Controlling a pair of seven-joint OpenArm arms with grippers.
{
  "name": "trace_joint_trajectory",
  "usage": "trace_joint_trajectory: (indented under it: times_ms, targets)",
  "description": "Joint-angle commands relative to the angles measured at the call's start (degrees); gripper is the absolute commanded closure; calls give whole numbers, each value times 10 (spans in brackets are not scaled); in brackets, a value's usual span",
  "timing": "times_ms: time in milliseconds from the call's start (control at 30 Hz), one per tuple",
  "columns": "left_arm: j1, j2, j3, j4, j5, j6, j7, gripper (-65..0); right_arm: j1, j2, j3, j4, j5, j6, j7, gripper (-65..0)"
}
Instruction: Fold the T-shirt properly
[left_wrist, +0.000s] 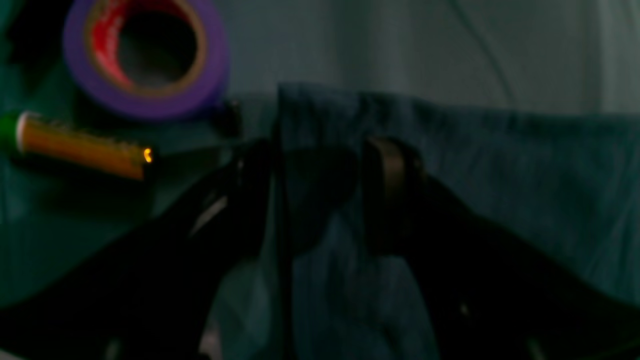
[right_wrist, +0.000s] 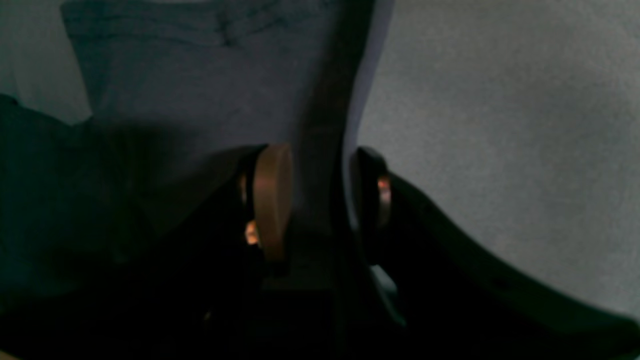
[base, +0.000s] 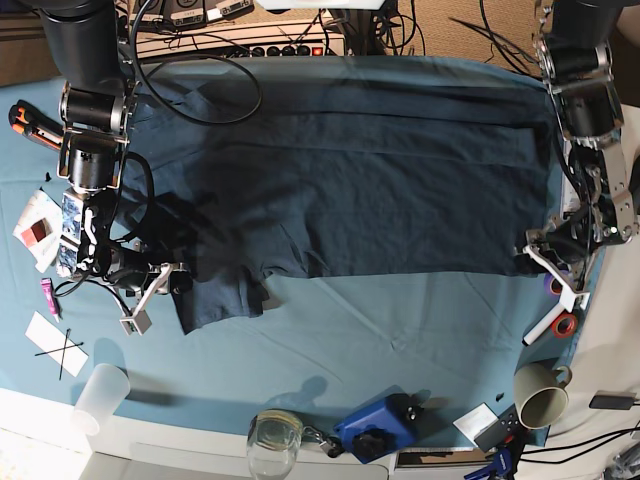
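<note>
The dark navy T-shirt (base: 350, 180) lies spread flat across the teal table cloth (base: 400, 320). My left gripper (base: 528, 258) sits at the shirt's right edge. In the left wrist view it (left_wrist: 322, 190) is open, its fingers (left_wrist: 392, 180) on either side of the shirt's flat side edge. My right gripper (base: 178, 280) is at the shirt's lower left corner by the sleeve. In the right wrist view it (right_wrist: 322, 200) is open, its pads (right_wrist: 272, 200) on either side of the shirt's edge (right_wrist: 190, 85), with bare cloth (right_wrist: 500, 125) to the right.
A purple tape roll (left_wrist: 150, 107) and an orange marker (left_wrist: 80, 147) lie just beside the left gripper. A mug (base: 540, 395), a plastic cup (base: 98, 398), a glass (base: 273, 435) and a blue object (base: 375, 425) stand along the front edge. Cables (base: 250, 40) run along the back.
</note>
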Motion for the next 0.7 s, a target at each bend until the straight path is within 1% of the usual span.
trace_joint_trajectory:
  times_ms: [0,67,100,133,233,367,400,567,667]
  targets:
    - [-10,-7,0,-12,-2,-8,6,-279,13,7,1,7,-1,1,2,-215]
    - [-11,-7,0,-32,-15,-11,12,-279,13,7,1,7,-1,1,3,-208]
    - [-10,-7,0,-37,-16,-7,20,-274,13,7,1,7,-1,1,2,-179]
    - [-9,-7,0,-39,-19,-4,28,-253,13,7,1,7,-1,1,2,-141]
    - [-8,-7,0,-39,-24,-5,57,-150,13,7,1,7,-1,1,1,0]
    - [-8,-7,0,-39,-64,-17,92,-12,13,7,1,8,-1,1,1,0]
    - [-8,-7,0,-39,-72,-17,93,0,14,7,2,8,-1,1,1,0]
    - [-11,-10,-1,-35,-96,-16,97,0,13,7,31,36,11,1,-2,0]
    - [-11,-9,-1,-18,-101,9,106,0,13,7,59,61,38,1,-26,0]
